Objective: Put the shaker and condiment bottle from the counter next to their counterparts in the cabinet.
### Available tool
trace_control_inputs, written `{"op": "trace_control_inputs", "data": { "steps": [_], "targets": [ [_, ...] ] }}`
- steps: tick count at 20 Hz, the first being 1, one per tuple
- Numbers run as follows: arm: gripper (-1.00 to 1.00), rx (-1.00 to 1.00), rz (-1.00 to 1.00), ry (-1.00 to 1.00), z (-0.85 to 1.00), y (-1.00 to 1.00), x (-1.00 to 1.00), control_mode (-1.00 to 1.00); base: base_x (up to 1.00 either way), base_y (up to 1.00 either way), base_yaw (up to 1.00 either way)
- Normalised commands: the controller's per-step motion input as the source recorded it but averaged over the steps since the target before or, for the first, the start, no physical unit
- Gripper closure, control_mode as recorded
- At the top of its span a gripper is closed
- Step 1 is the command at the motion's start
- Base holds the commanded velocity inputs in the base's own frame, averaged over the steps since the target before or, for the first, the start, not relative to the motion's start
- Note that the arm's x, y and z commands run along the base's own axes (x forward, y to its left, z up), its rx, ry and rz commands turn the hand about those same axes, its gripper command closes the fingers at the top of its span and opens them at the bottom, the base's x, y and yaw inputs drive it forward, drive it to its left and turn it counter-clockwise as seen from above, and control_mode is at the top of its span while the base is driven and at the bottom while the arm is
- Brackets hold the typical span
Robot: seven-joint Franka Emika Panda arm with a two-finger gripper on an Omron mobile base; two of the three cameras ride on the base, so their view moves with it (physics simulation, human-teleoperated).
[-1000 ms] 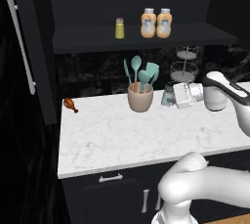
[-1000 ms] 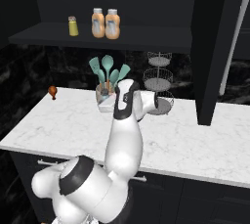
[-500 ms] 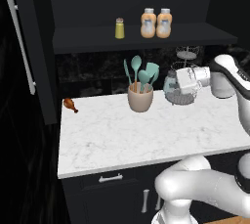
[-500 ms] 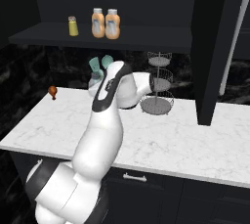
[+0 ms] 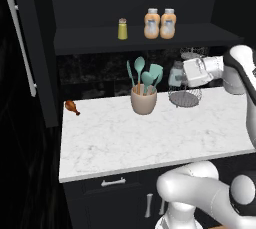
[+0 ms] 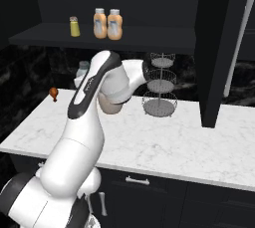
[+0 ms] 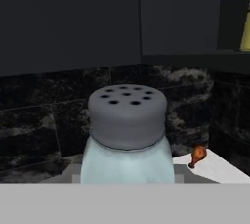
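While aloft above the counter (image 5: 150, 138), pale translucent shaker (image 7: 127, 142), perforated grey cap, clamped in the claw (image 5: 181, 74).

A pale blue-grey translucent shaker (image 7: 127, 154) is seen close up at the centre, upright, its lower body cut off at the bottom. It is topped by a dark grey domed cap (image 7: 127, 116) pierced with small round holes. Behind it, a black grey-veined backsplash (image 7: 44, 120) is shown beneath dark cabinet panels. At lower right, a small orange-brown drumstick-shaped item (image 7: 197, 155) is seen lying on a white counter (image 7: 217, 167).
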Motion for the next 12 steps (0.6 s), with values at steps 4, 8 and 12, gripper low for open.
{"op": "trace_control_inputs", "data": {
  "steps": [4,8,12],
  "targets": [
    [1.00,0.00,0.00,0.00,0.50,0.29,-0.30,-1.00,0.00,0.00,0.00],
    [1.00,0.00,0.00,0.00,0.47,0.34,-0.02,-1.00,0.00,0.00,0.00],
    [1.00,0.00,0.00,0.00,0.39,0.21,0.25,-1.00,0.00,0.00,0.00]
  ]
}}
